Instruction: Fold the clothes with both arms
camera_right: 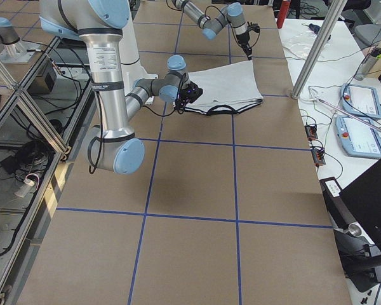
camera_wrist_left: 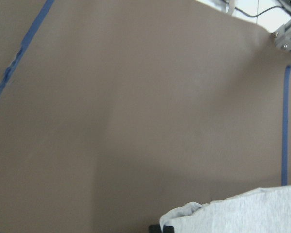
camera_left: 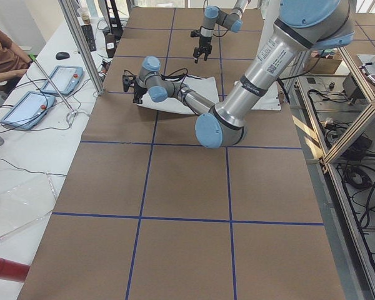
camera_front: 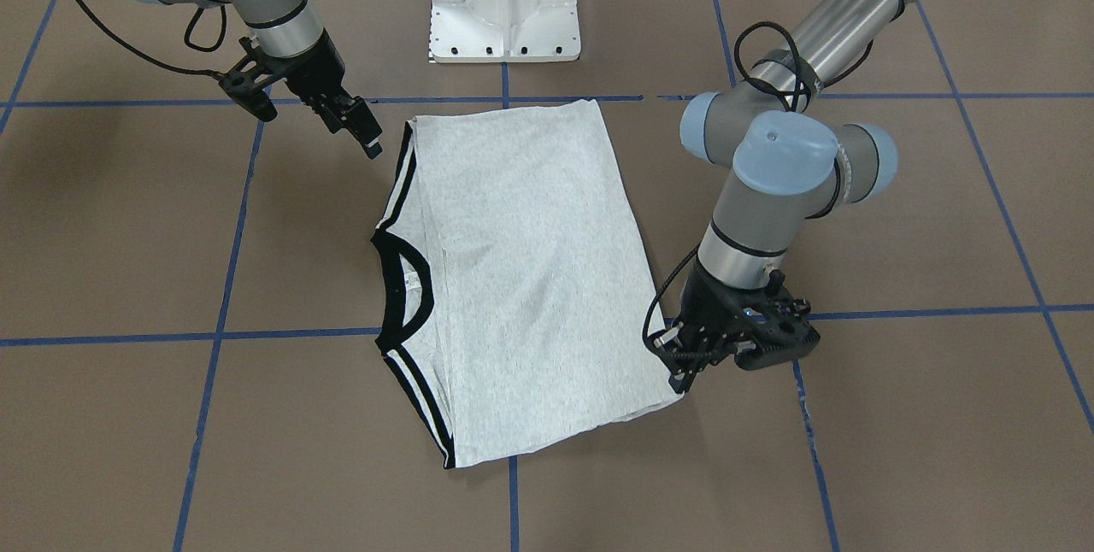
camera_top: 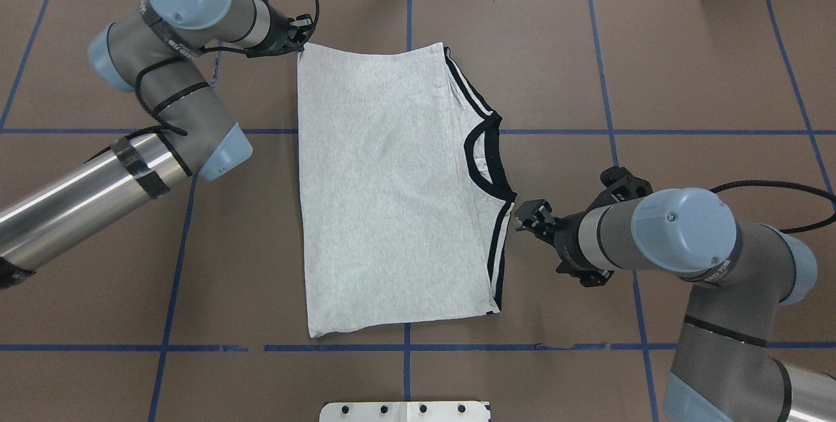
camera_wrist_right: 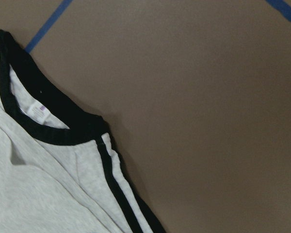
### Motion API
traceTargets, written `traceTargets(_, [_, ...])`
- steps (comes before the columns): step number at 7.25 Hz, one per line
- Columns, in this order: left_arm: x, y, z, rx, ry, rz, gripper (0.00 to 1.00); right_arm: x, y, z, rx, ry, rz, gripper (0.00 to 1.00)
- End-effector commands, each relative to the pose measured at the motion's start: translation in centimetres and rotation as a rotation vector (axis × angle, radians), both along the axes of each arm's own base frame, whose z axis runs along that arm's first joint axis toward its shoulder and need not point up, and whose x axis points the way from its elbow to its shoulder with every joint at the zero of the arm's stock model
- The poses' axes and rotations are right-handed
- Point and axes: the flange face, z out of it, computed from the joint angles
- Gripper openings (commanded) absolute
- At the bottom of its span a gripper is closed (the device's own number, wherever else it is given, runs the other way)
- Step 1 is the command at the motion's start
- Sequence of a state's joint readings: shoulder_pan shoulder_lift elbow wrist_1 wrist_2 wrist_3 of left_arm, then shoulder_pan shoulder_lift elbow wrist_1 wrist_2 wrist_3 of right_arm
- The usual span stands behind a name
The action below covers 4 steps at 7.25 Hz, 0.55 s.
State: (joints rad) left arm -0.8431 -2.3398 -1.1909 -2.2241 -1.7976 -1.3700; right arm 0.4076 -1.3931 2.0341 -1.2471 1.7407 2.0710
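1. Because the grey T-shirt (camera_top: 385, 193) lies as a long, flat rectangle with its sleeves tucked in and its print hidden, I judge that the step in hand is pulling the folded shirt straight and laying its held corner down. The next fold is probably the hem end carried over toward the collar end.
2. The T-shirt rests plain side up in the middle of the brown table (camera_top: 588, 82). Its black collar (camera_top: 483, 154) and black-striped shoulder (camera_top: 499, 245) point toward my right, and its hem points toward my left.
3. My left gripper (camera_front: 679, 364) holds the hem corner (camera_wrist_left: 184, 211) farthest from my base, above the table. My left wrist view shows that corner slightly puckered next to a dark tip (camera_wrist_left: 161, 227), likely one of my fingers. The jaws have closed on cloth.
4. My right gripper (camera_top: 526, 216) hovers above the table just beside the striped shoulder nearer my base, apart from the cloth. Its jaws look parted and hold nothing. Its wrist view shows only collar, stripes and bare table.
5. In my judgement, the next move is for my left gripper to open and let the corner go. Both grippers must later descend onto an edge, and then both grippers should lift evenly so the tucked layers do not slide apart.
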Motion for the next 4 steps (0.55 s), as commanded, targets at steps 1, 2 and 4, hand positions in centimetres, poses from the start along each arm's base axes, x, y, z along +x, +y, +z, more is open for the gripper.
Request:
traceTargets(1, [1.3,-3.3,0.1,0.040,0.002,-0.002,0.12,-3.9,5.1,0.2,0.040,0.020,-0.050,1.00])
traceTargets(2, [0.9,-3.1,-0.5,0.048,0.014,0.000,0.47,-6.2,6.4,0.5,0.068,0.037,-0.025,1.00])
traceTargets(4, [-2.3,1.1,-0.8,0.079,0.078,0.034,0.49,-9.4,7.7,-0.1,-0.007,0.023,0.013,1.00])
